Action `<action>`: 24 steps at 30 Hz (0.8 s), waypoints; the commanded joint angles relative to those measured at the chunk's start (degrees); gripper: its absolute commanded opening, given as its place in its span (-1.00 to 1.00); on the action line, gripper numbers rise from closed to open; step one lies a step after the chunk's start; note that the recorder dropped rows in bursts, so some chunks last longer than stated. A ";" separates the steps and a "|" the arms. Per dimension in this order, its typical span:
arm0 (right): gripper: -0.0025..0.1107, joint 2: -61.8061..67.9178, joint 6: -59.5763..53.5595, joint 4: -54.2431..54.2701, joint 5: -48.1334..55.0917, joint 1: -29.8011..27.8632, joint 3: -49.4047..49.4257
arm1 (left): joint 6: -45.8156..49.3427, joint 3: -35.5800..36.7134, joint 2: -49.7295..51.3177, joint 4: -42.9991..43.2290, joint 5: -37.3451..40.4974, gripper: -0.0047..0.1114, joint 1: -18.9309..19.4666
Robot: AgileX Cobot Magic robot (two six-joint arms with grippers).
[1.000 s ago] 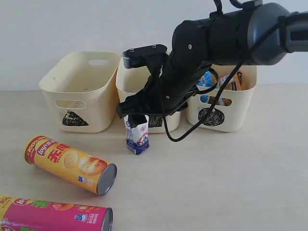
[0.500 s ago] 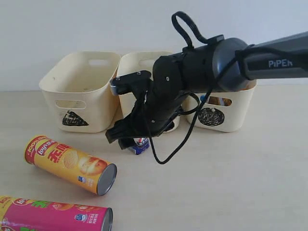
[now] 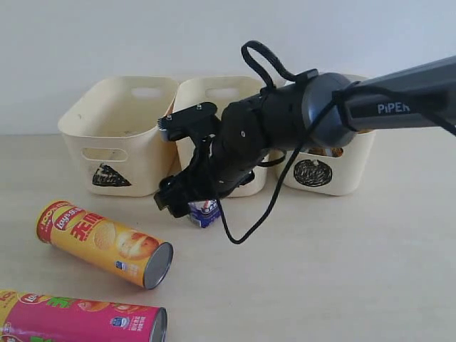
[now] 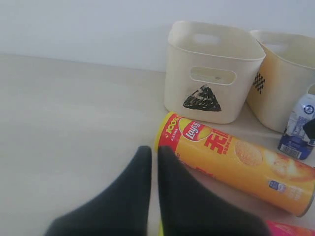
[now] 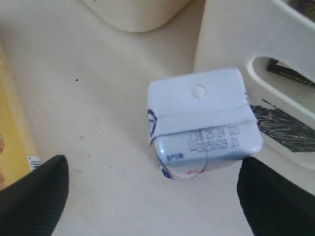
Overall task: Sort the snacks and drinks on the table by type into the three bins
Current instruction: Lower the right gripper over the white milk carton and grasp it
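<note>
White-and-blue carton (image 5: 202, 123) stands upright between the widely spread fingers (image 5: 29, 196) of the right gripper (image 5: 151, 166), touching neither; the gripper holds nothing.

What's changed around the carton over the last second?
The right gripper came down from above the white and blue carton and now straddles it with jaws open, not gripping yet. The carton, the yellow-orange tube, the magenta tube and the three bins stayed put.
</note>
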 commanded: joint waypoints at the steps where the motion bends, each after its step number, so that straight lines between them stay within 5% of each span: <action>1: 0.50 1.19 0.23 -1.72 -1.94 -0.12 0.03 | 0.11 0.22 -0.20 -0.23 -0.18 -0.85 0.07; 14: 0.44 2.74 0.51 -2.37 -9.19 -1.97 0.03 | 0.11 0.22 -0.20 -0.23 -0.18 -0.85 0.07; 19: -0.06 2.74 0.51 -2.37 -8.82 -1.97 0.03 | 0.11 0.22 -0.20 -0.23 -0.18 -0.85 0.07; 21: -0.38 2.74 0.51 -2.37 -7.69 -1.97 0.03 | 0.11 0.22 -0.20 -0.23 -0.18 -0.85 0.07; 23: -0.93 2.61 0.51 -2.37 -5.96 -1.97 0.03 | 0.11 0.22 -0.20 -0.23 -0.18 -0.85 0.07; 24: -0.95 2.38 0.51 -2.37 -5.39 -1.97 0.03 | 0.11 0.22 -0.20 -0.23 -0.18 -0.85 0.07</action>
